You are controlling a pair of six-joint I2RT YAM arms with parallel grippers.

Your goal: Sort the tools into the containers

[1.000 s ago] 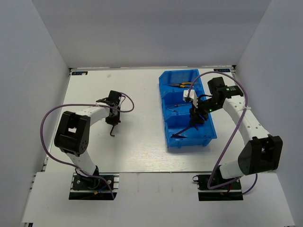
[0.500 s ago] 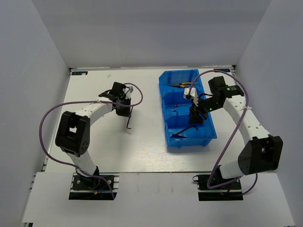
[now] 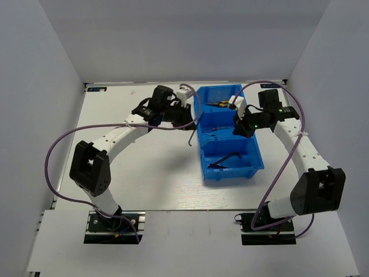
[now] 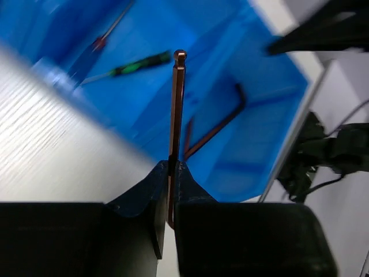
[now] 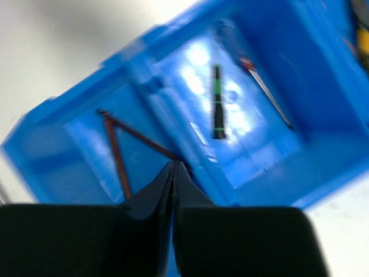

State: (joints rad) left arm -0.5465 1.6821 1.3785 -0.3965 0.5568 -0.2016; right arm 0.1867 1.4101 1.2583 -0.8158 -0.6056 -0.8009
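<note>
1. In the overhead view, bright, even light fell from above on the white tabletop (image 3: 144,173) and the pale walls. Shadows under the arms were faint and soft-edged, with no glare, and the picture was sharp.
2. In the left wrist view, the hex key (image 4: 176,109) between the jaws was fairly crisp. The blue bin (image 4: 271,115) behind it was smeared, the green-handled screwdriver (image 4: 135,62) was soft, and the tabletop was streaked.
3. In the right wrist view, everything was blurred. White glare patches sat on the bin floor, and the jaws were a near-black, underexposed mass along the bottom.
</note>
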